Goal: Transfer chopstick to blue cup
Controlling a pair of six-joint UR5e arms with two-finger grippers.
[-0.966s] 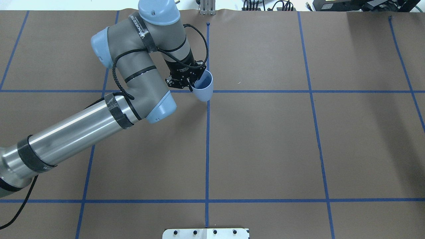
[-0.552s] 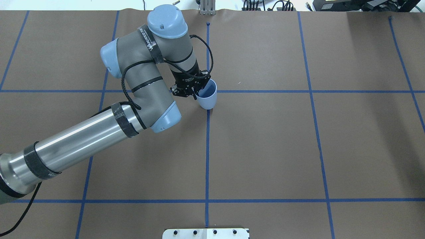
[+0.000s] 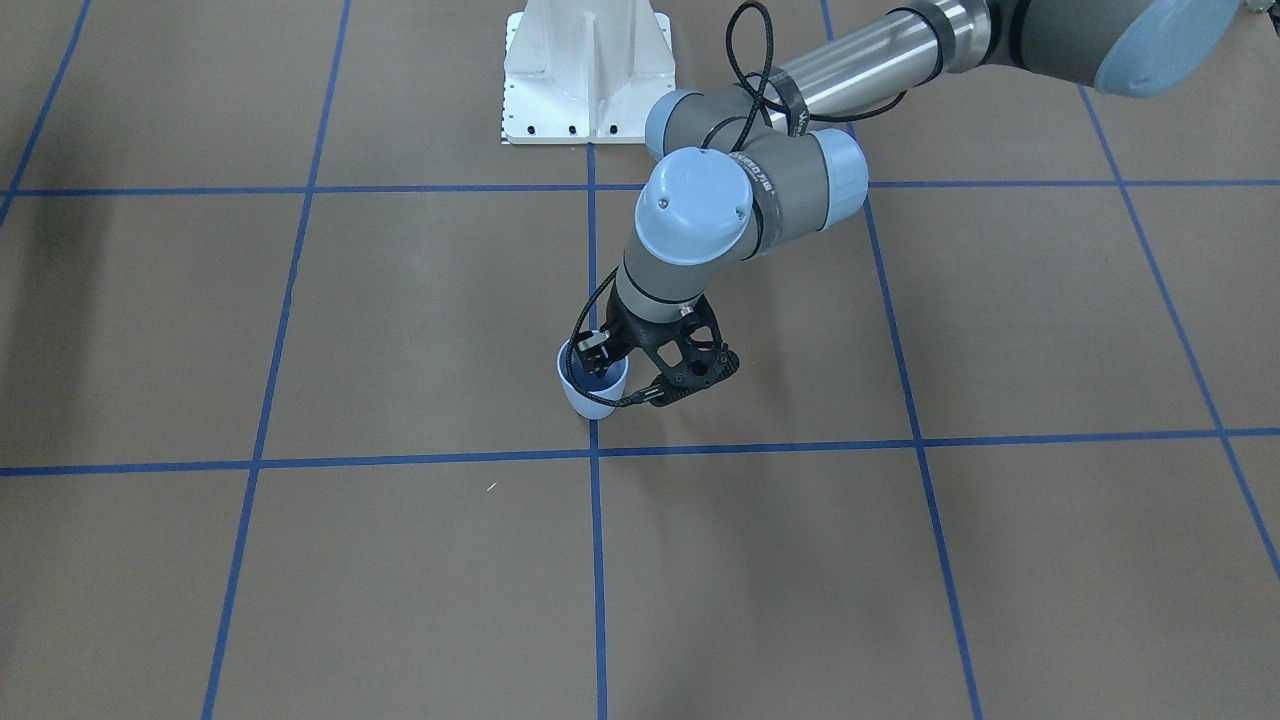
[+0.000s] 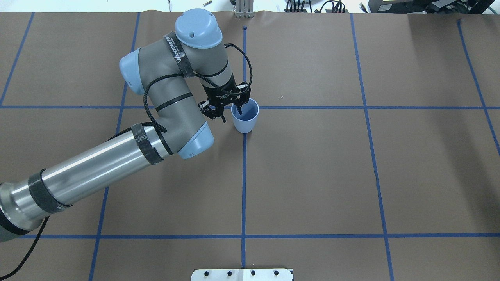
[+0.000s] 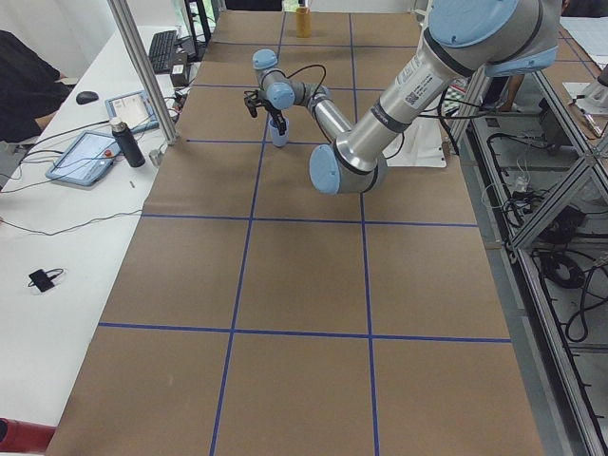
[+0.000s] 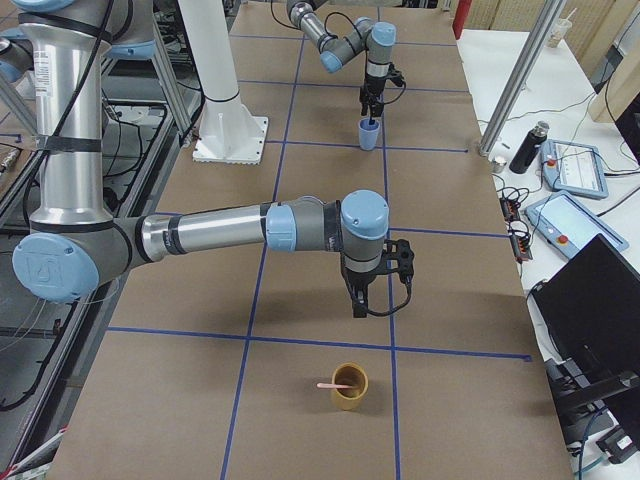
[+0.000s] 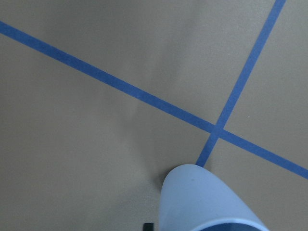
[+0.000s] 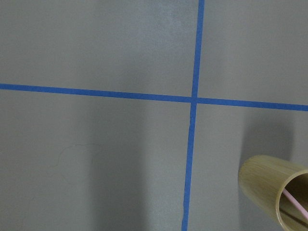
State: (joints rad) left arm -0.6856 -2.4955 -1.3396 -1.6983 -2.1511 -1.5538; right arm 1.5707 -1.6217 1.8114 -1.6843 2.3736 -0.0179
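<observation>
Jaws on left gripper point(image 4: 232, 116) parted and empty, 1 finger point(image 4: 240, 110) inside blue cup point(image 4: 246, 124), right gripper point(image 6: 380, 298) wide open and empty, chopstick point(image 6: 330, 384) well apart from cup.

Silver-grey left arm point(image 4: 97, 164), pale blue caps point(image 4: 198, 23), black cable point(image 4: 145, 100), black left gripper point(image 4: 231, 115).

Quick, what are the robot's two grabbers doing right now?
Left gripper: open, astride the rim of the light blue tapered cup.
Right gripper: wide open, empty, above the table.

Place: robotics lab.
Signs: tape-gridded table point(image 4: 312, 175); teach pendant point(image 6: 573, 166), aluminium frame post point(image 6: 522, 75) just beyond left gripper point(image 6: 371, 115).
</observation>
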